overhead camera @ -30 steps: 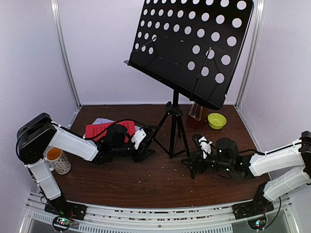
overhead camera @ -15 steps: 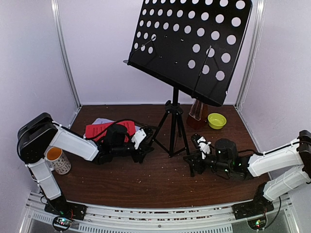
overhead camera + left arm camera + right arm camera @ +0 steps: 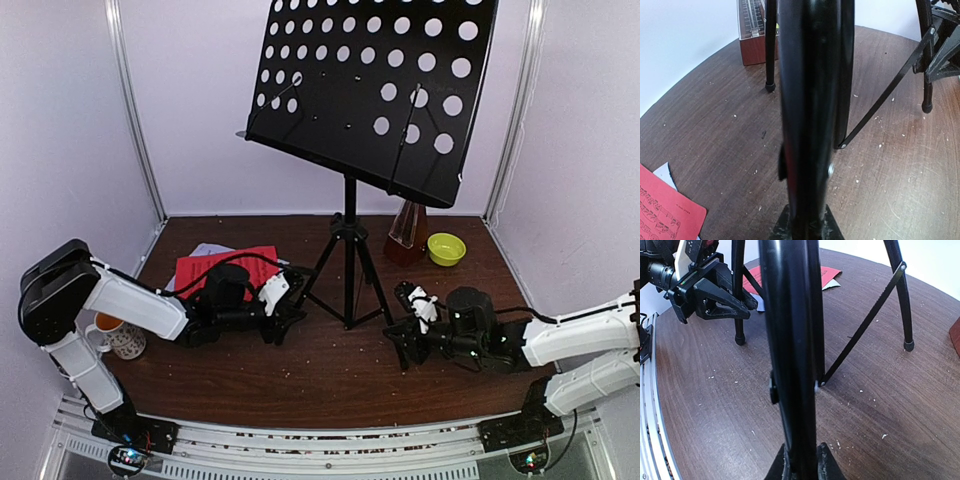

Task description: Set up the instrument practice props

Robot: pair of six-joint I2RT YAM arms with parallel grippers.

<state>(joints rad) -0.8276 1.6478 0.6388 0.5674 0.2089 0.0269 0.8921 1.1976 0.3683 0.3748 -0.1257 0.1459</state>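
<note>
Both grippers clamped on the music stand's near legs.
Top view: music stand upright mid-table, left gripper and right gripper each closed on a leg; metronome far right, red sheet left. Left wrist: leg held between fingers. Right wrist: likewise.

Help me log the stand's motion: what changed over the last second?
The music stand shifted left, desk and post together. The left gripper, clamped on a tripod leg, drew back leftward with it. The right gripper closed on another leg and barely moved. Nothing was let go. The red sheet, metronome, bowl and mug stayed put.
</note>
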